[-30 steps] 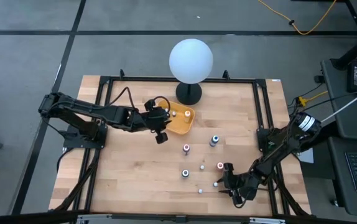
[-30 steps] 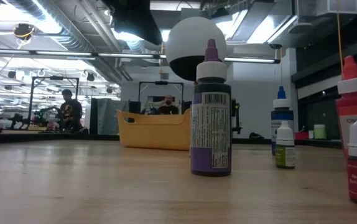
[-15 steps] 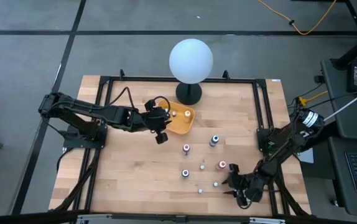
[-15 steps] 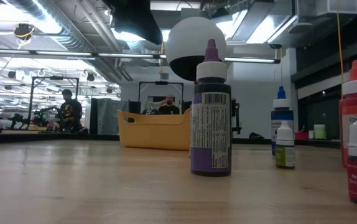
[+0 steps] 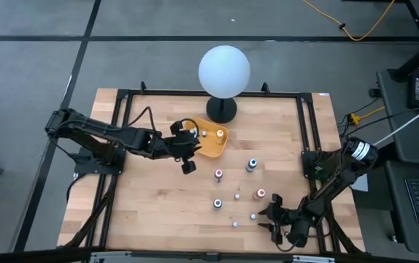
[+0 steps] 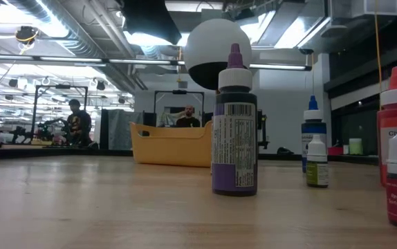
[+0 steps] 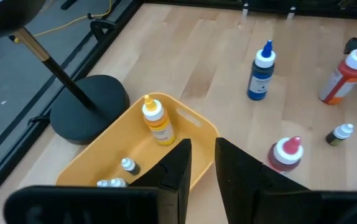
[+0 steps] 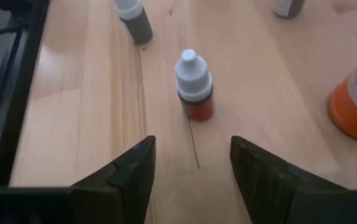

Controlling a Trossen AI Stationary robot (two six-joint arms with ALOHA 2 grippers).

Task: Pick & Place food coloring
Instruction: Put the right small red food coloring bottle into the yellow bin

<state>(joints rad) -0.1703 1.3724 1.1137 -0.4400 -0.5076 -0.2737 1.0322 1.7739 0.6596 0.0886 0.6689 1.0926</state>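
Observation:
Several food coloring bottles stand upright on the wooden table: a pink-topped one (image 5: 219, 174), a blue one (image 5: 252, 165), a purple one (image 5: 217, 204) (image 6: 235, 124), a red one (image 5: 260, 194) and tiny white-capped ones (image 5: 237, 195). More sit in the yellow-orange tray (image 5: 211, 142), among them a yellow one (image 7: 157, 121). My left gripper (image 7: 203, 168) hovers over the tray's near rim, its fingers a narrow gap apart with nothing between them. My right gripper (image 8: 191, 168) stands open low over the table, a small white-capped red bottle (image 8: 194, 87) just ahead of its fingers, untouched.
A big white globe (image 5: 224, 71) on a black base (image 5: 221, 109) stands behind the tray at the far edge. A black frame (image 5: 308, 131) runs round the tabletop. Bare wood lies on the left half of the table (image 5: 144, 204). People show in the room beyond.
My right gripper has stayed in place near the red bottle and has rolled about its own axis while staying open. The red bottle has shifted slightly toward the right edge and stands upright.

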